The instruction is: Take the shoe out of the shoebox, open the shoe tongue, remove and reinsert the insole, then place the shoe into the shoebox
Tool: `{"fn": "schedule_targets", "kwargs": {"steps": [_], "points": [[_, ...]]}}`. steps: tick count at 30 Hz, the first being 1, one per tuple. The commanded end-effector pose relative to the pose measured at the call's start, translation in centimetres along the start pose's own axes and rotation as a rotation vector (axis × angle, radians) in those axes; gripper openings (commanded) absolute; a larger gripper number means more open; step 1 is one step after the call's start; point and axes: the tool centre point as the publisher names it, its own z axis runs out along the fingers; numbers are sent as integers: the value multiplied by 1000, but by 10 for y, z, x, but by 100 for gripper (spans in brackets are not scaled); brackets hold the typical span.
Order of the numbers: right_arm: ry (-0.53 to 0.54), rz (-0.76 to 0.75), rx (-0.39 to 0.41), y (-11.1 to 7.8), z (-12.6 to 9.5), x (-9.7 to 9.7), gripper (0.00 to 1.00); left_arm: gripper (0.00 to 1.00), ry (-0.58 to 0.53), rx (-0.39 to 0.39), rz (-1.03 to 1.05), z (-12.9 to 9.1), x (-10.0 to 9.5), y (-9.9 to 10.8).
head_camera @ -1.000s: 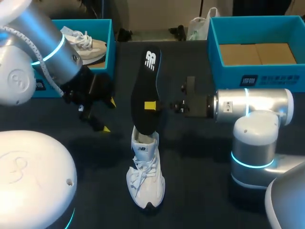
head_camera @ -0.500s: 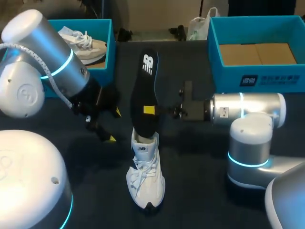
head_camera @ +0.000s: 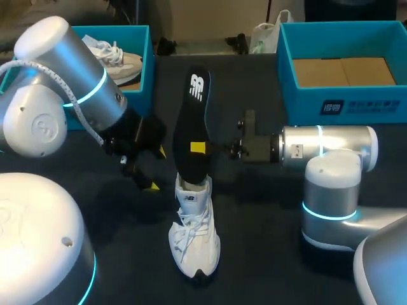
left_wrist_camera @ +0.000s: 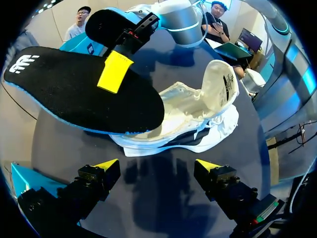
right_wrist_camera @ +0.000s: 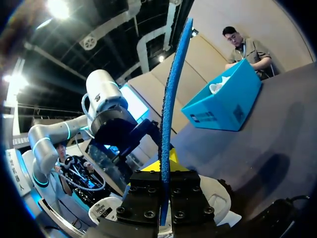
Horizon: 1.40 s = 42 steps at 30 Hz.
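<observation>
A white shoe (head_camera: 194,235) stands on the dark table, toe toward the near edge. Its black insole (head_camera: 193,127) rises from the shoe's opening with its toe end at the opening. My right gripper (head_camera: 198,147) is shut on the insole's middle, and one yellow tip shows flat on its face. In the right wrist view the insole's blue edge (right_wrist_camera: 171,99) runs up from between the fingers of my right gripper (right_wrist_camera: 166,168). My left gripper (head_camera: 156,169) hangs open just left of the shoe. In the left wrist view my left gripper (left_wrist_camera: 156,166) holds nothing, with the shoe (left_wrist_camera: 198,119) and insole (left_wrist_camera: 74,94) ahead of it.
A blue shoebox (head_camera: 147,57) at the back left holds a second white shoe (head_camera: 117,57). Another blue shoebox (head_camera: 283,70) with a brown cardboard floor stands at the back right. My right arm's base (head_camera: 331,210) stands right of the shoe.
My left arm has swung right, bringing its open gripper closer to the shoe and insole. The right gripper has shifted slightly left with the insole.
</observation>
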Motion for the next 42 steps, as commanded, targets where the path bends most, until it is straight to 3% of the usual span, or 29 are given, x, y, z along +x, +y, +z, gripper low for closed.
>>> {"fn": "schedule_targets", "kwargs": {"steps": [1,27,42], "points": [[-3,-4,0,0,2,0,0,100,14,0,2,17,-2,1],[37,-117,24,-1,5,4,0,100,23,9,-20,46,1,2],[48,-123,16,-6,9,3,0,100,1,7,-40,48,-2,0]]}}
